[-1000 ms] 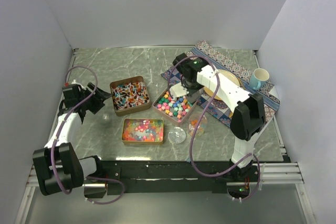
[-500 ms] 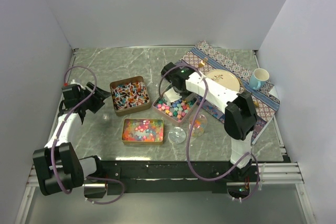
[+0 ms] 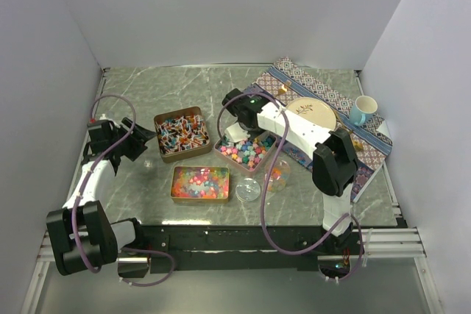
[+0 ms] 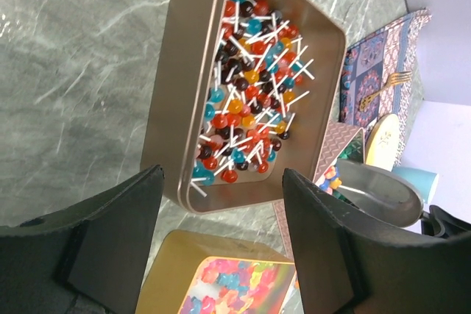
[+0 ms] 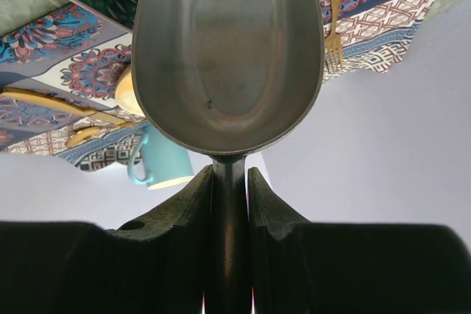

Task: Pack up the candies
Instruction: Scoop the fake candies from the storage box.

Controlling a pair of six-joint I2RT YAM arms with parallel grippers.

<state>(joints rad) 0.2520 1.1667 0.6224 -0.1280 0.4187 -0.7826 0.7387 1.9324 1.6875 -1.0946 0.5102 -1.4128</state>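
Three copper tins hold candies: stick sweets (image 3: 181,134) (image 4: 250,71), chunky pastel pieces (image 3: 250,152), and glossy gummy pieces (image 3: 200,182) (image 4: 228,284). My right gripper (image 3: 239,120) (image 5: 229,204) is shut on the handle of a metal scoop (image 3: 236,134) (image 5: 228,56). The scoop's bowl is empty and hangs over the far-left corner of the pastel tin. That scoop (image 4: 375,193) also shows at the right of the left wrist view. My left gripper (image 3: 140,141) (image 4: 221,233) stands open, empty, left of the stick-sweet tin.
A clear round jar (image 3: 278,174) and its lid (image 3: 248,190) sit in front of the pastel tin. A patterned placemat (image 3: 331,93) at the right carries a plate (image 3: 313,113), a fork (image 5: 335,5) and a blue mug (image 3: 362,109) (image 5: 158,163). Walls close in on three sides.
My right arm has moved slightly left with the scoop, at the pastel tin's far-left corner. The left arm has stayed put.
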